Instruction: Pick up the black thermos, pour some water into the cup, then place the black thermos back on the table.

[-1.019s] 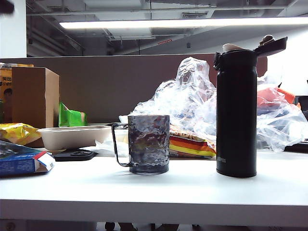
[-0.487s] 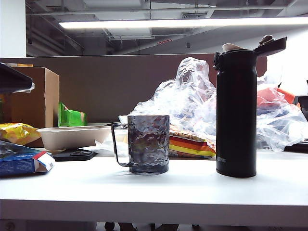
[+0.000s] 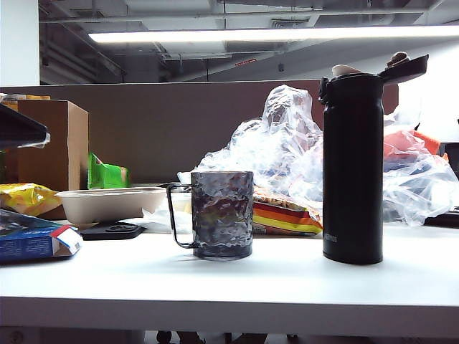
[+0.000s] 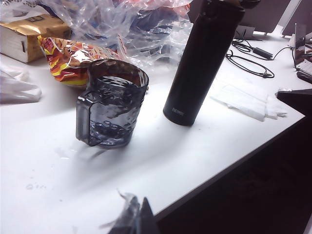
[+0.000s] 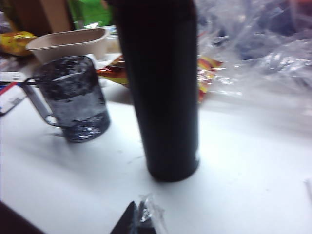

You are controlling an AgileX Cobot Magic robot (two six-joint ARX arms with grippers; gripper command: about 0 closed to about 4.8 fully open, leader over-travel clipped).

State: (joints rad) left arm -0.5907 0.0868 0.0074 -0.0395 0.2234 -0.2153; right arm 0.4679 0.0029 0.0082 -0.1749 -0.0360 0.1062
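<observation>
Both my grippers are closed and empty: left gripper (image 4: 139, 219) off the bench's front edge, right gripper (image 5: 139, 219) just short of the black thermos (image 3: 352, 168), upright, lid open, beside the cup (image 3: 221, 213), ready for pouring.

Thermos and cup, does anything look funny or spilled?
The black thermos stands upright with its flip lid hanging open. A few small wet spots dot the table beside the cup. Nothing is tipped over.
</observation>
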